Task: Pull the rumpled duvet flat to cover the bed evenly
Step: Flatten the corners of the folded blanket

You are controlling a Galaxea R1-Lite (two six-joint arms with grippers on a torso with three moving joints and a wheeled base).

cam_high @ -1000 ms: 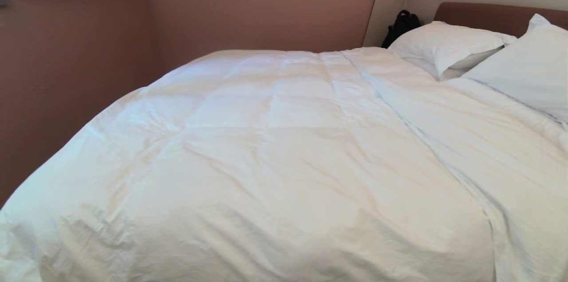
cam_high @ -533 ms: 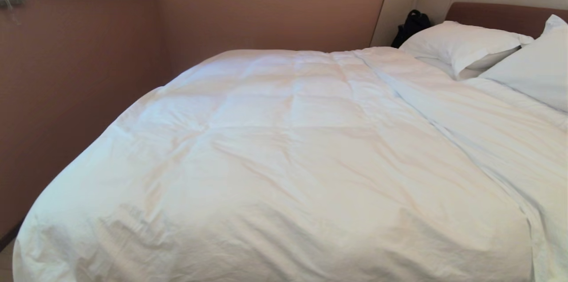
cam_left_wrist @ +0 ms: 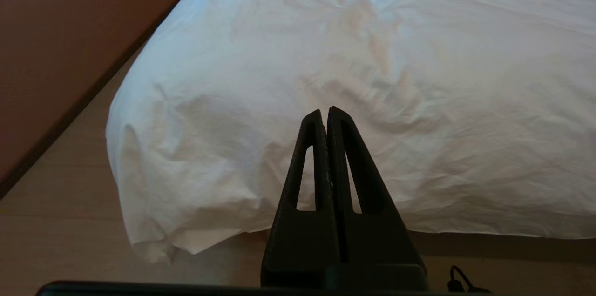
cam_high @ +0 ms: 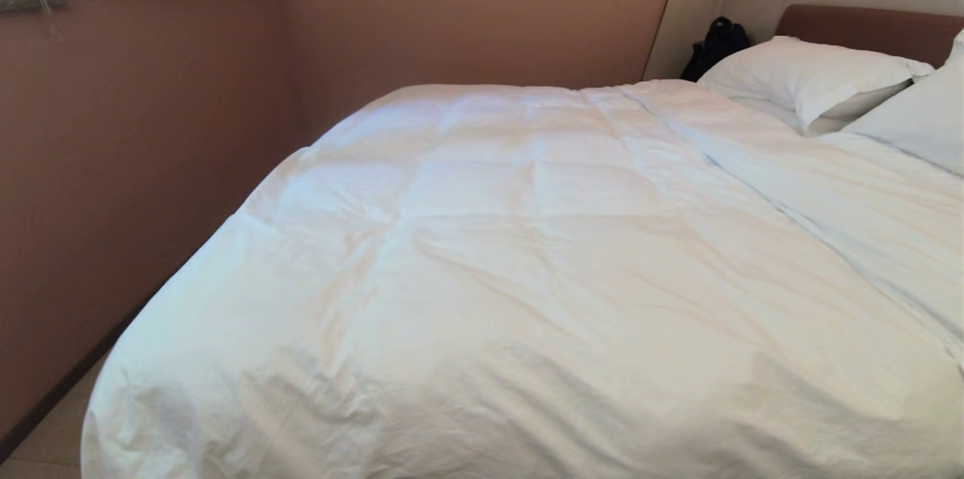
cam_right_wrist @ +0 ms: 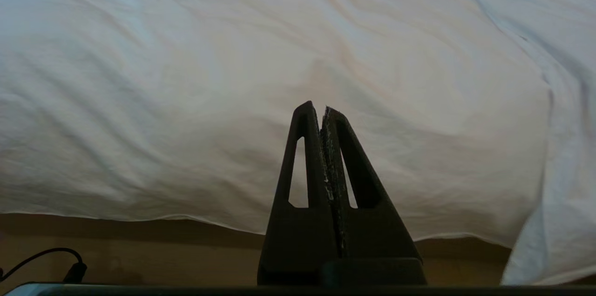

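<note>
The left end effector (cam_left_wrist: 324,112) has its fingers pressed together on nothing and hangs short of the duvet's lower left corner, where the cloth sags over the bed's foot edge toward the floor (cam_left_wrist: 56,240). The right end effector (cam_right_wrist: 319,107) is likewise closed and empty, facing the duvet's hanging side edge further right. Neither arm appears in the head view. There the duvet (cam_high: 527,276) fills the centre and lower frame, spread across the bed (cam_right_wrist: 139,235), with a raised fold running toward the pillows (cam_high: 813,76) at upper right, beside a black bag (cam_high: 715,46). Judged step: approach, no grasp begun. The next move calls for opening one end effector and closing on the fold or corner. Compared with the earlier frames, the whole scene sits further right in the head view; the camera moved, not the bedding.
</note>
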